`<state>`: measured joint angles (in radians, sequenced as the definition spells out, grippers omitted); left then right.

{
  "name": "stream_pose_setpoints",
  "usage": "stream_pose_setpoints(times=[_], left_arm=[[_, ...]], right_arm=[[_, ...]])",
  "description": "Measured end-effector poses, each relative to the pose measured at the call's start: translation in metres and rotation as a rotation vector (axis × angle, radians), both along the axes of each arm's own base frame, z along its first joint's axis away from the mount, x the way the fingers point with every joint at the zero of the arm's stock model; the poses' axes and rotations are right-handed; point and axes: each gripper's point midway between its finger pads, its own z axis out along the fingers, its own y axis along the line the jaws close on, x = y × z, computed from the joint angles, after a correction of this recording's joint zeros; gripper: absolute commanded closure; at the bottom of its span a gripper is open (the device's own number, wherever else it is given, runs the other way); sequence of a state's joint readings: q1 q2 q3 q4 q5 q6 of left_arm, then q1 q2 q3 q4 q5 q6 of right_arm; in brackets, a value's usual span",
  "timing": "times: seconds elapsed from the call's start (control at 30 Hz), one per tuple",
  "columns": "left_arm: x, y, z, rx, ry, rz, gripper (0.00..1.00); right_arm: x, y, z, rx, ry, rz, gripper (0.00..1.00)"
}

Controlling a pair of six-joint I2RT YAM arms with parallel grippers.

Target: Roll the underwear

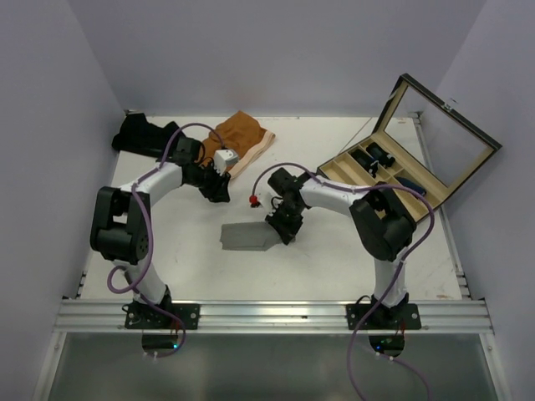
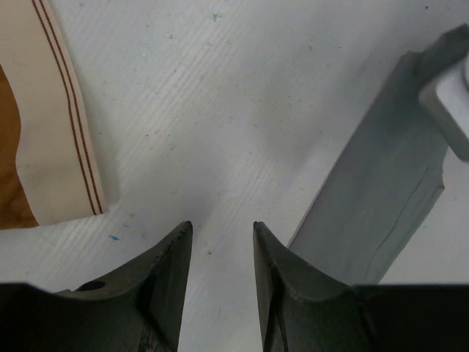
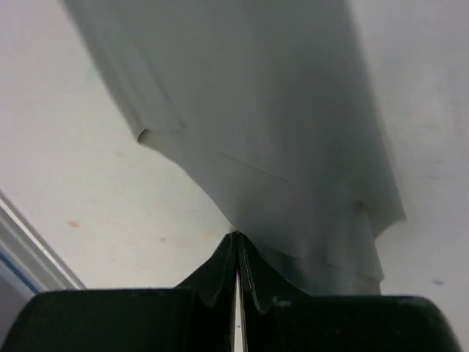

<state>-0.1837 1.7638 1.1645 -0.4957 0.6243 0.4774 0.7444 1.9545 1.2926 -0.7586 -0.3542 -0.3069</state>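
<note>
Two grippers low near the middle of the table (image 1: 334, 267): right gripper (image 1: 281, 230) pinched shut on the right-hand edge of the grey underwear (image 1: 244, 237), cloth drawn up into the closed tips. Left gripper (image 1: 219, 190) part-open with nothing between its jaws, over bare tabletop between the grey underwear and the orange underwear (image 1: 242, 136). Orange underwear flat toward the back, cream waistband (image 2: 58, 132) nearest the left gripper; dark underwear (image 1: 144, 134) bunched at the back left corner; wooden box (image 1: 368, 171) at the right, lid (image 1: 440, 140) raised.

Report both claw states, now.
Left claw: open, holding nothing.
Right claw: closed, pinching the edge of the grey briefs.
</note>
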Motion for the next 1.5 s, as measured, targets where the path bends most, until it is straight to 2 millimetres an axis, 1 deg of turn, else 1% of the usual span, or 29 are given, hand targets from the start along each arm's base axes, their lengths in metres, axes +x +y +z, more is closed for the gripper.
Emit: stream_pose_setpoints(times=[0.07, 0.13, 0.2, 0.27, 0.33, 0.43, 0.53, 0.6, 0.7, 0.77, 0.83, 1.0, 1.1, 1.23, 1.37, 1.4, 1.5], left_arm=[[0.0, -0.003, -0.002, -0.011, 0.004, -0.019, 0.58], [0.002, -0.005, -0.007, -0.013, 0.01, -0.039, 0.59], [0.002, -0.009, -0.013, -0.005, 0.016, -0.061, 0.59], [-0.001, -0.012, -0.018, 0.009, 0.018, -0.09, 0.6], [-0.006, -0.019, -0.023, 0.031, 0.01, -0.132, 0.61], [-0.018, -0.025, -0.031, 0.059, 0.01, -0.183, 0.61], [-0.034, -0.02, -0.046, 0.09, 0.039, -0.211, 0.62], [-0.039, -0.018, -0.047, 0.095, 0.026, -0.223, 0.62], [-0.054, -0.011, -0.048, 0.112, 0.009, -0.248, 0.63], [-0.065, -0.006, -0.048, 0.122, 0.002, -0.269, 0.63], [-0.075, -0.003, -0.048, 0.126, -0.008, -0.297, 0.63], [-0.106, 0.0, -0.049, 0.125, -0.007, -0.384, 0.62], [-0.124, -0.008, -0.049, 0.114, 0.006, -0.447, 0.62], [-0.141, -0.026, -0.049, 0.088, 0.005, -0.529, 0.6], [-0.151, -0.038, -0.048, 0.068, 0.011, -0.571, 0.55], [-0.152, -0.04, -0.047, 0.066, 0.013, -0.57, 0.53], [-0.153, -0.039, -0.044, 0.07, 0.011, -0.55, 0.5]], right_arm=[[0.022, -0.009, 0.001, -0.018, -0.029, -0.044, 0.93], [0.051, -0.016, 0.003, -0.036, -0.082, -0.093, 0.9], [0.078, -0.024, 0.006, -0.051, -0.144, -0.135, 0.89], [0.092, -0.034, 0.006, -0.072, -0.178, -0.171, 0.89], [0.096, -0.044, 0.006, -0.094, -0.176, -0.197, 0.89], [0.09, -0.047, 0.005, -0.107, -0.148, -0.214, 0.89], [0.086, -0.046, 0.004, -0.108, -0.134, -0.231, 0.89], [0.085, -0.044, 0.004, -0.104, -0.122, -0.257, 0.89], [0.083, -0.039, 0.003, -0.097, -0.09, -0.296, 0.88], [0.087, -0.031, 0.003, -0.09, -0.06, -0.319, 0.88], [0.094, -0.02, 0.003, -0.072, -0.04, -0.336, 0.88], [0.127, 0.014, 0.005, 0.004, -0.043, -0.355, 0.88], [0.144, 0.031, 0.006, 0.053, -0.06, -0.352, 0.87], [0.157, 0.049, 0.008, 0.121, -0.064, -0.338, 0.82], [0.162, 0.057, 0.011, 0.164, -0.078, -0.324, 0.81], [0.163, 0.058, 0.011, 0.169, -0.083, -0.32, 0.81], [0.165, 0.056, 0.012, 0.174, -0.096, -0.307, 0.81]])
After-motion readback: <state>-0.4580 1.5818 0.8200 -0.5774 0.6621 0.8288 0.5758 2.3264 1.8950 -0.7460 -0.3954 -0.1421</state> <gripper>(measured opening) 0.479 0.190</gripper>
